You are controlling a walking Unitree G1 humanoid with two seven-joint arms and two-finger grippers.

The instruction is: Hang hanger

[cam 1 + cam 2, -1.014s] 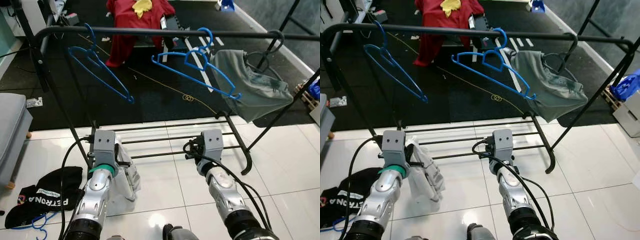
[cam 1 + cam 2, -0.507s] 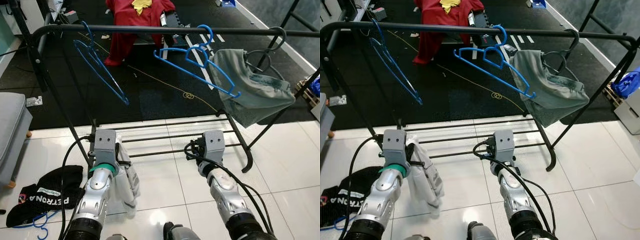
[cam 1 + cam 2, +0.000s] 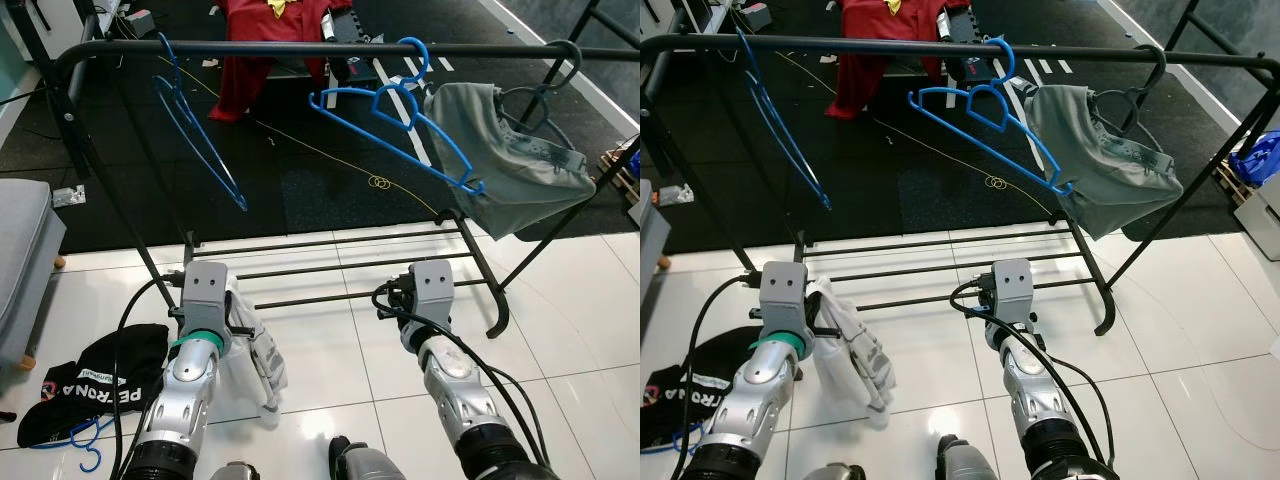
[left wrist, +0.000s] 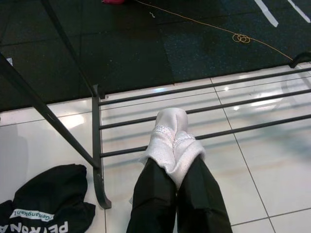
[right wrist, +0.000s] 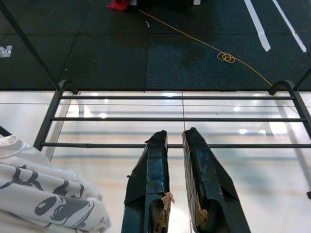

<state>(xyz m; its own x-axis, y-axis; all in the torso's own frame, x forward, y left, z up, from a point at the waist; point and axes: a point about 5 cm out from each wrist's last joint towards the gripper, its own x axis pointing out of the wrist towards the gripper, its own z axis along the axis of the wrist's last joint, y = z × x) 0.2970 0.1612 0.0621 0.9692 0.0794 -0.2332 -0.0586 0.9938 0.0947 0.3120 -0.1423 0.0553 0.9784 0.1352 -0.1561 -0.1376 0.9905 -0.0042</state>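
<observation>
Standing across the view is a black metal clothes rack (image 3: 300, 47), its top rail running side to side and its three thin lower bars (image 3: 340, 270) low over the glossy white tile floor (image 3: 590, 340). Behind the rack the floor turns to dark speckled matting (image 3: 300, 190), where a thin yellow cord (image 3: 377, 183) ends in a small coil and a red garment (image 3: 262, 40) hangs down. On the rail hang a slim blue hanger (image 3: 190, 130) toward the left, a blue plastic hanger (image 3: 395, 120) near the middle, and a dark hanger (image 3: 545, 90) carrying a limp grey-green garment (image 3: 510, 160) toward the right. A black garment with white lettering (image 3: 95, 385) lies crumpled on the tiles at the left, with a blue hanger hook (image 3: 85, 450) poking out beside it, and a grey cushioned seat (image 3: 20, 260) shows at the far left edge.

The left tool (image 4: 174, 160) is pinched tight on a soft white garment (image 3: 255, 345), whose folded cloth bulges beyond the fingertips and trails down beside the silver arm, in front of the lower bars. The right tool (image 5: 176, 141) holds nothing, its two black fingers a narrow gap apart, pointing at the lower bars; the printed white cloth shows beside it in the right wrist view.
</observation>
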